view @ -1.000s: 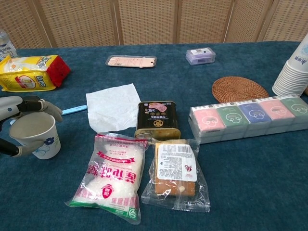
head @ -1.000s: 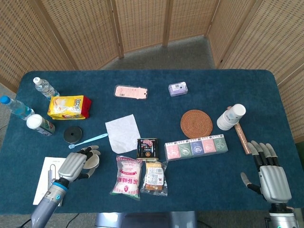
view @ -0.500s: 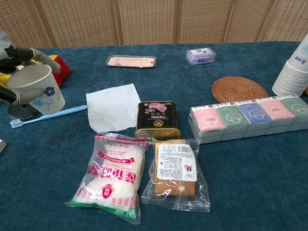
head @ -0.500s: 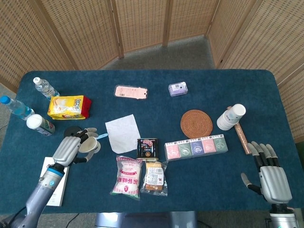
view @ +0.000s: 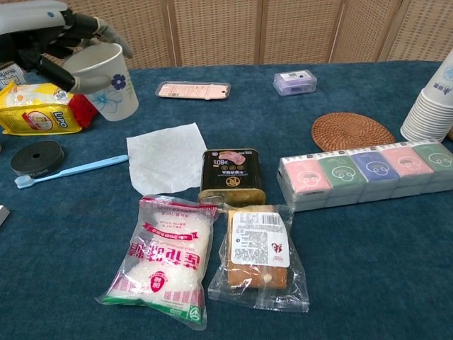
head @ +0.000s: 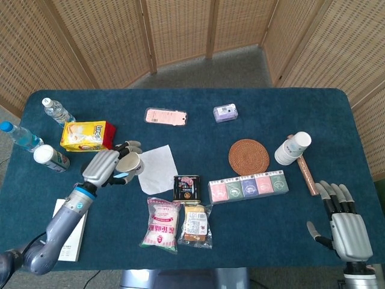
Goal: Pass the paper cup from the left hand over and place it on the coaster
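White paper cup (view: 106,80) sits in the left hand (head: 107,167), held above the bench (head: 198,247). Right hand (head: 346,223) rests empty, fingers spread, well apart from the coaster (head: 248,157).

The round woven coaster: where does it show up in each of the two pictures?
Head view: the coaster lies right of centre, above the row of tissue packs.
Chest view: the coaster is upper right, behind the same tissue packs.
Shared landmark: the stack of paper cups to its right.
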Tool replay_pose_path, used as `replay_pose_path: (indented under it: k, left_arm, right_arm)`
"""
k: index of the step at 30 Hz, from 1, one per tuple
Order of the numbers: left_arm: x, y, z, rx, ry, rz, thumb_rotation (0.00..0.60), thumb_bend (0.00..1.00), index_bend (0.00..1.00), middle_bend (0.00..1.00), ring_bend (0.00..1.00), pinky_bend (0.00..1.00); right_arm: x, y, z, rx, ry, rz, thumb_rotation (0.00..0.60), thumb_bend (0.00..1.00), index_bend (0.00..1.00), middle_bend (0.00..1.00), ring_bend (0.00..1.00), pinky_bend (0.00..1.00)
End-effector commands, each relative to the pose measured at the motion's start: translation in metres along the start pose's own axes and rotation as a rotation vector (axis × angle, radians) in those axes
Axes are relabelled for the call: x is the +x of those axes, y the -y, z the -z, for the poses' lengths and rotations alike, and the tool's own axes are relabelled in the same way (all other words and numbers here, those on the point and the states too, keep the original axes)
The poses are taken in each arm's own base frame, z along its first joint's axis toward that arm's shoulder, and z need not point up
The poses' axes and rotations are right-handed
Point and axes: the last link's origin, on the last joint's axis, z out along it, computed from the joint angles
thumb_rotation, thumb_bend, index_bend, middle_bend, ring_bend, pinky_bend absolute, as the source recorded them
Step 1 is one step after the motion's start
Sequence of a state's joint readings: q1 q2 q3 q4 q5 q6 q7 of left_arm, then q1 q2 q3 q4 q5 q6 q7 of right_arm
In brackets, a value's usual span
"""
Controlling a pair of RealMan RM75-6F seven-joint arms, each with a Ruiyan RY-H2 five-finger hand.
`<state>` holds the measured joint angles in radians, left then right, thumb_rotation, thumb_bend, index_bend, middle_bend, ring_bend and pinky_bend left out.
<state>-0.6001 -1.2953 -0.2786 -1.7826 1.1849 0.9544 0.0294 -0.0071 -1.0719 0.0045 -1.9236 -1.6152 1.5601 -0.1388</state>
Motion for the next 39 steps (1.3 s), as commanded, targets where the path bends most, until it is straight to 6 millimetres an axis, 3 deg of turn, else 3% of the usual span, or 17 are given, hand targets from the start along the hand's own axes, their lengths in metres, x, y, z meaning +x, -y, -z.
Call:
replay_pose_path:
  k: [1,15,24,39]
  left_arm:
    - [-0.001,-0.012,-0.022,-0.020,0.001,-0.013,0.600,0.47,0.29,0.21,0.26,0.45]
    - [-0.027,-0.060,-0.088,-0.112,0.011,-0.047,0.600,0.47,0.29,0.21,0.25,0.43]
    - [-0.047,-0.075,-0.122,-0.115,0.009,-0.053,0.600,0.47,0.28,0.21,0.24,0.42]
    - [-0.088,-0.108,-0.156,-0.156,0.060,-0.057,0.600,0.46,0.28,0.21,0.23,0.41]
  right_arm:
    - [0.001,0.001,0.002,0.002,-0.006,-0.006,0.600,0.36,0.00,0.00,0.00,0.00]
    - [0.008,0.004,0.009,0.012,-0.029,-0.010,0.600,0.36,0.00,0.00,0.00,0.00]
    - [0.009,0.003,0.009,0.008,-0.034,-0.017,0.600,0.36,0.00,0.00,0.00,0.00]
    - [0.012,0.003,0.011,-0.003,-0.043,-0.035,0.600,0.36,0.00,0.00,0.00,0.00]
